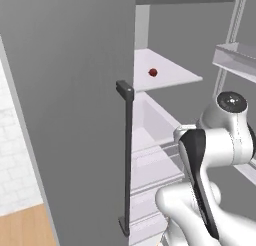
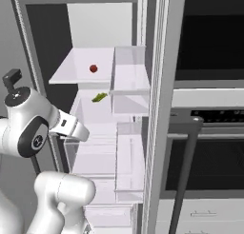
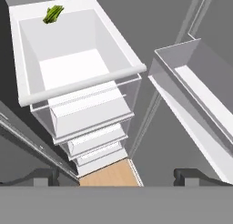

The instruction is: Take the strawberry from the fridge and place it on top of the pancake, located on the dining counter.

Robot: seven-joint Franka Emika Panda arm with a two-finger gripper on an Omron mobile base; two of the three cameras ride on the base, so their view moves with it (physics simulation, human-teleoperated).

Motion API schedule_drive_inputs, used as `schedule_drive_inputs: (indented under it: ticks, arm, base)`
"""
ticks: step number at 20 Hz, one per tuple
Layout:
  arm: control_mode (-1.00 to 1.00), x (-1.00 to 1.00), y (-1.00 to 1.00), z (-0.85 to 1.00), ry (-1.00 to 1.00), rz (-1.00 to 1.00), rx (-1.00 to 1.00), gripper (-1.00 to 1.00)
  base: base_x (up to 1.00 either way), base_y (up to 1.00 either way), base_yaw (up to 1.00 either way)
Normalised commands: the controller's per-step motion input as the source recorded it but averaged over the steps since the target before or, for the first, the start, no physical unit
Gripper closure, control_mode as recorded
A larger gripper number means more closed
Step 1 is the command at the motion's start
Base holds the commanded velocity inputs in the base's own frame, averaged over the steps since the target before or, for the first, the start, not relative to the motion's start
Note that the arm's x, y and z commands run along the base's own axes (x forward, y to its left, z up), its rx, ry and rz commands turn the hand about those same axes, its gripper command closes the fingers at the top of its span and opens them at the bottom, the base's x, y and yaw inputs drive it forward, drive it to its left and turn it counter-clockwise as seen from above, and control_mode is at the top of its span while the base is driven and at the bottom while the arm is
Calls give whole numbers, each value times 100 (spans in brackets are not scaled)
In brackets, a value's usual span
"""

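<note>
The fridge (image 1: 65, 90) stands with its right door swung open, its white shelved inside (image 2: 100, 24) showing. The strawberry (image 1: 153, 72), tiny and dark red, lies on the upper shelf (image 2: 93, 68). My gripper (image 3: 118, 180) is open, its fingertips (image 3: 45, 177) wide apart with nothing between them. It hangs inside the fridge opening, well below the strawberry's shelf, looking down over a white drawer (image 3: 73, 59). The pancake and the dining counter are out of view.
A small green item (image 3: 53, 13) lies at the back of the drawer level (image 2: 99, 97). Clear door bins (image 2: 129, 71) line the open door on the right. The closed door's dark bar handle (image 1: 127, 160) stands left of the arm. An oven (image 2: 209, 109) adjoins the fridge.
</note>
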Motion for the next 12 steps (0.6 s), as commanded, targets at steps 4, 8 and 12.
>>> schedule_drive_inputs:
  ticks: [4, 8, 12]
  arm:
    - [100, 0, 0, 0, 0, 0, 0, -100]
    - [100, 0, 0, 0, 0, 0, 0, -100]
    - [100, 0, 0, 0, 0, 0, 0, -100]
  base:
    - [53, -1, 0]
    - [42, 0, 0]
    - [34, 0, 0]
